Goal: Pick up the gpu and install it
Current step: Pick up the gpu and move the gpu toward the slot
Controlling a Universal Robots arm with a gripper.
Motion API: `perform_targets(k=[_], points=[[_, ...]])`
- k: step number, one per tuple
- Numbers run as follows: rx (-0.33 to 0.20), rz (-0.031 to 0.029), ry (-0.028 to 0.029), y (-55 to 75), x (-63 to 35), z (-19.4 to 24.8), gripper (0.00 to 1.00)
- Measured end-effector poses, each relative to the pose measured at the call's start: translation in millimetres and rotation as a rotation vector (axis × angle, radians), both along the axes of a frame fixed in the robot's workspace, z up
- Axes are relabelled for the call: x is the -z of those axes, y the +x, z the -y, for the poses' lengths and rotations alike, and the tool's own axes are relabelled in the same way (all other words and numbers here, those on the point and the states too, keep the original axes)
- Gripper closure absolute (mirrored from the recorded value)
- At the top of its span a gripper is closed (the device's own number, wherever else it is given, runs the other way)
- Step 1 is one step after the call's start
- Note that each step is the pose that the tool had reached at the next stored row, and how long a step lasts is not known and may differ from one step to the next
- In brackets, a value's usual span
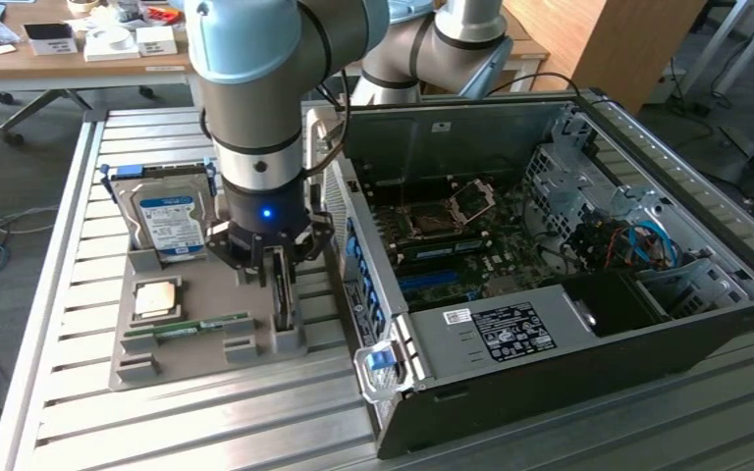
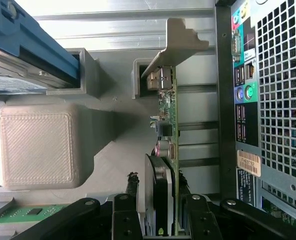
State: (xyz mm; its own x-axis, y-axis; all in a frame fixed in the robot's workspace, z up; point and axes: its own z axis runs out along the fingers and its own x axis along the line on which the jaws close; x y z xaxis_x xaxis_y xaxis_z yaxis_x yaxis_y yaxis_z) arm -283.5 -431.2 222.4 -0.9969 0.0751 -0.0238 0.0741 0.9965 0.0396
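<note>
Table: a slatted metal table [image 1: 154, 432] carries everything here.
Computer case: the case [image 1: 548, 392] lies open on its side along the table's edge at the exterior view's right, with its port-covered rear wall [image 2: 282, 100] facing the tray.
Arm: the arm [image 1: 272, 88] reaches straight down over the tray's edge nearest the case.
Tray: a grey holder tray [image 1: 181, 368] sits on the table just beside the case, with parts in some of its slots.
Hard drive: the hard drive [image 1: 172, 221] stands upright at the tray's far end.
Card: the gpu [image 1: 283, 304] stands on its long edge in the slot along the tray's case-side edge, so it is not yet lifted or installed.
Card axis: its length runs along that tray edge, parallel to the case's rear wall. Its metal bracket [image 2: 182, 40] is at the hard drive's end.
Gripper: the gripper [image 1: 276, 263] is lowered directly over the card.
Jaws: they are open and straddle the card's thickness at the fan end, one finger on each flat face. A sliver of gap shows on the tray side.
Key relation: the card sits between the jaws, so their closing line crosses its thin dimension, square to its long axis.
Processor: a square chip [image 1: 157, 294] lies flat mid-tray.
Memory stick: a narrow green stick [image 1: 207, 324] lies nearer the tray's front edge, apart from the card.
</note>
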Motion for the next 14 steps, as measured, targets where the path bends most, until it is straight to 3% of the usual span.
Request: perform_targets(k=[14], points=[[0.0,-0.001,0.0,2.6,-3.9,0.2,0.59]])
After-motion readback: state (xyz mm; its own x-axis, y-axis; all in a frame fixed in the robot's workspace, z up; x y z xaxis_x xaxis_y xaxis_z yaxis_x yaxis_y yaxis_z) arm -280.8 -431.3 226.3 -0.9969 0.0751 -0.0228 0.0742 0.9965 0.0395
